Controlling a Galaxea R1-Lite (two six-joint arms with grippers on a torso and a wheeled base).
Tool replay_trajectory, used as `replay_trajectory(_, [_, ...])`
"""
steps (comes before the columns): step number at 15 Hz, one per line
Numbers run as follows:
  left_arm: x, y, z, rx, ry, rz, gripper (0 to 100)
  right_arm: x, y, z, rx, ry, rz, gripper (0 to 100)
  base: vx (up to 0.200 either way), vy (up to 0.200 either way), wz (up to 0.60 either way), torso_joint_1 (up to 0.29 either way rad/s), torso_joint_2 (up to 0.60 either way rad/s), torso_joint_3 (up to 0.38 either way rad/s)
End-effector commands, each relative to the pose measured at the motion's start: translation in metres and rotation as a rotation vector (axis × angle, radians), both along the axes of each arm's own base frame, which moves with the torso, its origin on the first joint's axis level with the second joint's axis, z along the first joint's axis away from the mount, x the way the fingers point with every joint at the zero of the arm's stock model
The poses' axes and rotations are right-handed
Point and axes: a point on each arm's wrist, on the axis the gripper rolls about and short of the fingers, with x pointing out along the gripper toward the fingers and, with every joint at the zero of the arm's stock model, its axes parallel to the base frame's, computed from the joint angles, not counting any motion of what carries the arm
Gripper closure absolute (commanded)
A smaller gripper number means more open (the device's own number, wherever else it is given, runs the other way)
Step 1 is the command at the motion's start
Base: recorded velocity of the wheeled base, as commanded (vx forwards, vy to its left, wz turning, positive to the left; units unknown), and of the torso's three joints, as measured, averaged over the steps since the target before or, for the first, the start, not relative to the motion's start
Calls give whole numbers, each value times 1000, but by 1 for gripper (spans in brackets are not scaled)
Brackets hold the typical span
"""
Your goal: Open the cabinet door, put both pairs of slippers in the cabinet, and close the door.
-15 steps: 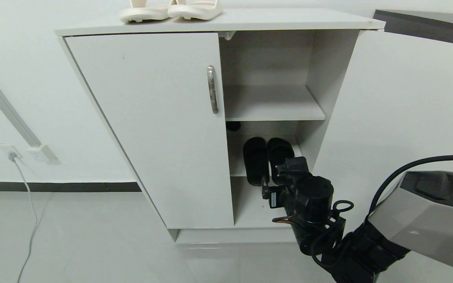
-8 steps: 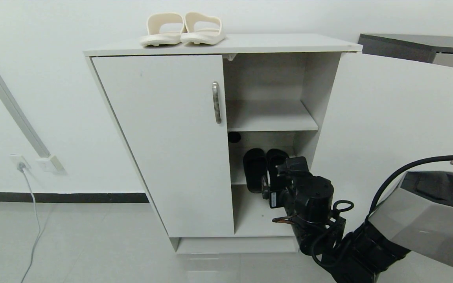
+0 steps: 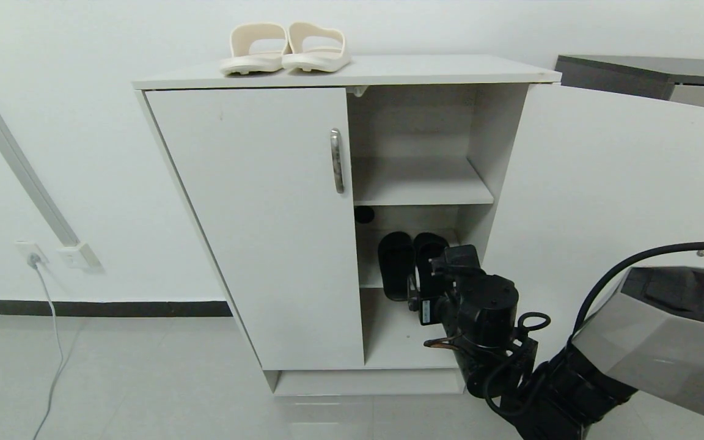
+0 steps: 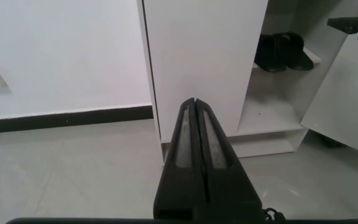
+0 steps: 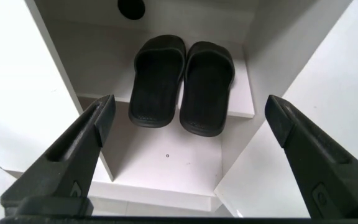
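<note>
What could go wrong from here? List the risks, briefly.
1. The black slippers overhang their shelf's front edge; the open right gripper just before them could knock them off, or the right door could catch them on closing.
2. The cream slippers sit near the cabinet top's front edge; a poor grasp might push them off.
3. That open door stands close beside the right arm; a swing may hit it.

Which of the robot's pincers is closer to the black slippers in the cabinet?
Right. The right pincer hangs open just in front of the black slippers on their shelf; the left pincer, shut, is farther back over the floor, facing the closed door.
</note>
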Motion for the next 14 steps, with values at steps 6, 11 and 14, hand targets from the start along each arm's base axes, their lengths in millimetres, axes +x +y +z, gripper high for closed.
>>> replay_trajectory(6, [0,0,0,-3,2,0,100,0,1,-2,-7,3,0,0,0,67,0,0,-1,0])
replay_trajectory(11, [0,0,0,-3,2,0,100,0,1,-1,-6,0,0,0,0,200,0,6,1,4])
replay_trajectory(14, [0,0,0,-3,2,0,100,0,1,0,-4,-2,2,0,0,200,0,5,1,-1])
